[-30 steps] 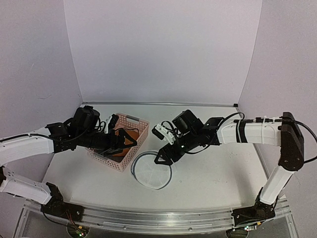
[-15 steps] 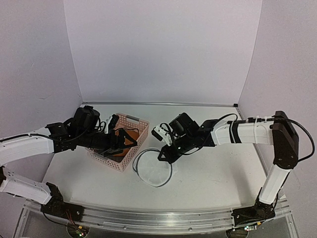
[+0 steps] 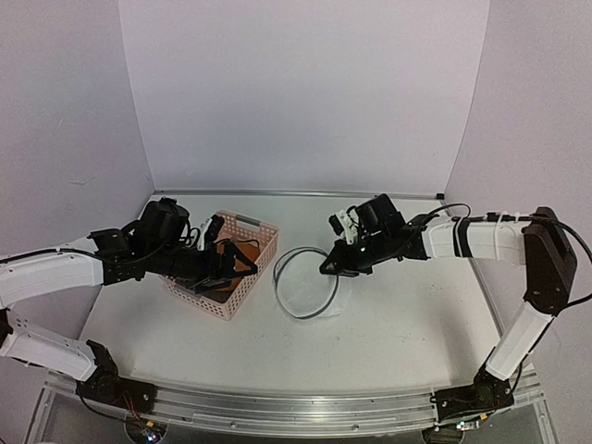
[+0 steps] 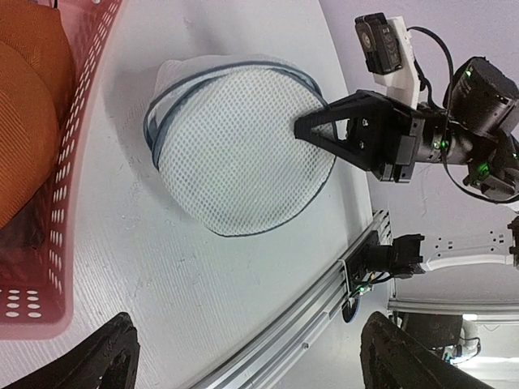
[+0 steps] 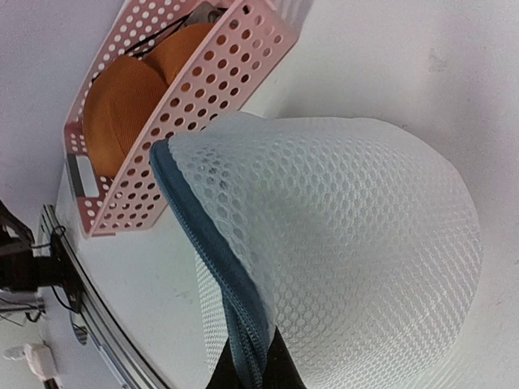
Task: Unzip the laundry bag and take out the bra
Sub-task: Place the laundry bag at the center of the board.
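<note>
Pinching tilted bag's (image 3: 310, 285) rim with right gripper (image 3: 330, 266); holding left gripper (image 3: 229, 266) wide open, seemingly over basket (image 3: 265, 242) with bra (image 5: 122, 105) inside.

Left arm (image 3: 55, 277): enters at lower left, forearm reaching right.
Left gripper (image 3: 229, 263): left of centre, fingers spread wide.
Right arm (image 3: 472, 239): rises at lower right, forearm reaching left.
Right gripper (image 3: 326, 269): mid-frame, fingers pressed together.
</note>
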Robot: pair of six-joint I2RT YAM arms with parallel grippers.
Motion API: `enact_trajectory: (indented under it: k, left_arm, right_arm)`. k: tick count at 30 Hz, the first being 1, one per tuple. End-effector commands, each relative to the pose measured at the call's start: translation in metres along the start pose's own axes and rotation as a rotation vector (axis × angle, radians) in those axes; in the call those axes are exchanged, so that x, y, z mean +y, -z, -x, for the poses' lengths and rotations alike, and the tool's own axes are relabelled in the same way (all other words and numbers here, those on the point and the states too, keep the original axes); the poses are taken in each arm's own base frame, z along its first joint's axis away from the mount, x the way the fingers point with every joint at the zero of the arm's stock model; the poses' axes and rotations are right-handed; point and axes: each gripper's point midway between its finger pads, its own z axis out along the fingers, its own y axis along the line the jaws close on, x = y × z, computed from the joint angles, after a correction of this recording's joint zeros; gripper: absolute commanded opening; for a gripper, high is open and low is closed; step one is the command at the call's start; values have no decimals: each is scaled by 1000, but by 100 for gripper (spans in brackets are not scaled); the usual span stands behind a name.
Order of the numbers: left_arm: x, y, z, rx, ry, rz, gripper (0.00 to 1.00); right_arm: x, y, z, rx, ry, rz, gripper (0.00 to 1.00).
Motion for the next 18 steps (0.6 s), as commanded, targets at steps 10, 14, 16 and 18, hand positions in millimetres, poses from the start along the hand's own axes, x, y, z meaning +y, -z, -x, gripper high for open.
enact_trajectory:
  k: [10, 14, 16, 18]
  left_arm:
    - [-17, 4, 12, -38, -44, -61, 96]
    - [-16, 3, 11, -35, -41, -58, 96]
    - [-16, 2, 11, -35, -42, -60, 96]
    - [-16, 2, 11, -36, -42, -61, 96]
  right_arm:
    - [-30, -21, 11, -88, -394, 49, 0]
    - [-47, -25, 6, -113, -462, 32, 0]
    - [-56, -27, 2, -119, -502, 34, 0]
    - [-62, -31, -2, -114, -519, 31, 0]
